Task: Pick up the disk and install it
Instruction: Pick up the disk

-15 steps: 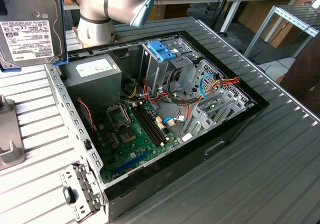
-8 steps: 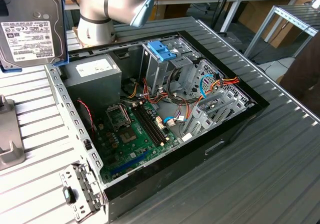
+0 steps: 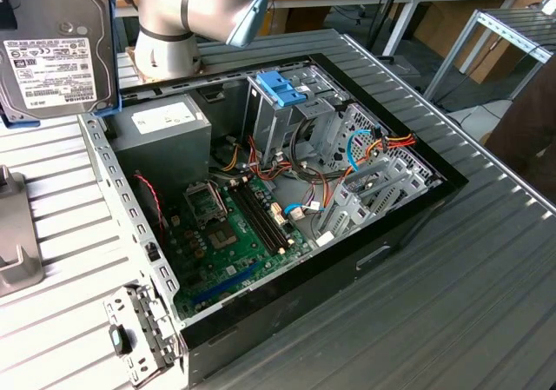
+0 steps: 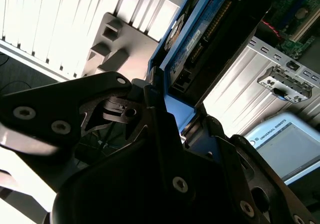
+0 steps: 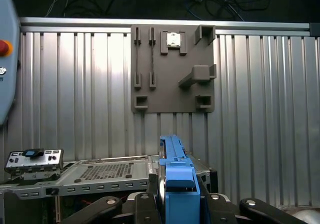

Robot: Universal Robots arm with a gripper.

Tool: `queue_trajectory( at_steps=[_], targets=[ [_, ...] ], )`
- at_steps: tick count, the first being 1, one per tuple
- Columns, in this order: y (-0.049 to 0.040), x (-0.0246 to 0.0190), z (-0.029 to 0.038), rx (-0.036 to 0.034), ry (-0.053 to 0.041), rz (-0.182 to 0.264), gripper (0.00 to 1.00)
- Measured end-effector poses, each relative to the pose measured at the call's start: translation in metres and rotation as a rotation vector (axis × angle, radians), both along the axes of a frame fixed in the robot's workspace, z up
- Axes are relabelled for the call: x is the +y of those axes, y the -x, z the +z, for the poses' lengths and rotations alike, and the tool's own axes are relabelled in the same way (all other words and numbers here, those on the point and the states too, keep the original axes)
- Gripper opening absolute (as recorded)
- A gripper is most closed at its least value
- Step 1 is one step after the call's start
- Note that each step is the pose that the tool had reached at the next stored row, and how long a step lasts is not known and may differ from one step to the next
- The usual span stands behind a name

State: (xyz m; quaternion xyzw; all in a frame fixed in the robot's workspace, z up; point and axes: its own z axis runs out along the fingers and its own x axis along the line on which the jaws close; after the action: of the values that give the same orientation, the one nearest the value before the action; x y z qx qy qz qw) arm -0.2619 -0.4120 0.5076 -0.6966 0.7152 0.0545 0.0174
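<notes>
My tool is clamping the disk, holding it lifted with the computer case lying below; installing is calling for alignment with the drive cage.

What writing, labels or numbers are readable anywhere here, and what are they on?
No text reads surely enough to quote.
White label on the disk, which the gripper holds: lines of print and barcodes, too small.
Sticker on the disk's edge in the second wrist view: blurred.
Pale blue pendant: one short line, too small to trust.
Label on the power supply: too small.
</notes>
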Motion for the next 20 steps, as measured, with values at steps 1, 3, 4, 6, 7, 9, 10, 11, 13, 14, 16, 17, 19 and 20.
queue_trajectory(
  at_steps=[1,3,4,6,7,9,10,11,13,14,16,17,19,20],
  targets=[
    [-0.0001,-0.0003,0.0000,0.0000,0.0000,0.000,0.37],
    [-0.0003,-0.0009,0.0000,0.0000,0.0000,0.000,0.37],
    [-0.0004,-0.0013,0.0000,0.0000,0.0000,0.000,0.37],
    [-0.0007,-0.0019,-0.0001,0.0000,0.0000,0.000,0.37],
    [-0.0008,-0.0021,0.0000,0.0000,0.0000,0.000,0.37],
    [-0.0010,-0.0027,0.0000,0.0000,-0.0001,0.000,0.37],
    [-0.0011,-0.0031,0.0000,0.0000,0.0000,0.000,0.37],
    [-0.0012,-0.0034,0.0000,0.0000,0.0000,0.000,0.37],
    [-0.0014,-0.0040,-0.0001,0.0000,0.0000,0.000,0.37],
    [-0.0016,-0.0044,0.0000,0.0000,0.0000,0.000,0.37],
    [-0.0019,-0.0054,0.0000,0.0000,0.0000,0.000,0.37],
    [-0.0020,-0.0058,-0.0001,0.0000,0.0000,0.000,0.37],
    [-0.0021,-0.0065,-0.0001,0.0000,-0.0001,0.000,0.37],
    [-0.0022,-0.0068,-0.0001,0.0000,0.0000,0.000,0.37]
  ],
)
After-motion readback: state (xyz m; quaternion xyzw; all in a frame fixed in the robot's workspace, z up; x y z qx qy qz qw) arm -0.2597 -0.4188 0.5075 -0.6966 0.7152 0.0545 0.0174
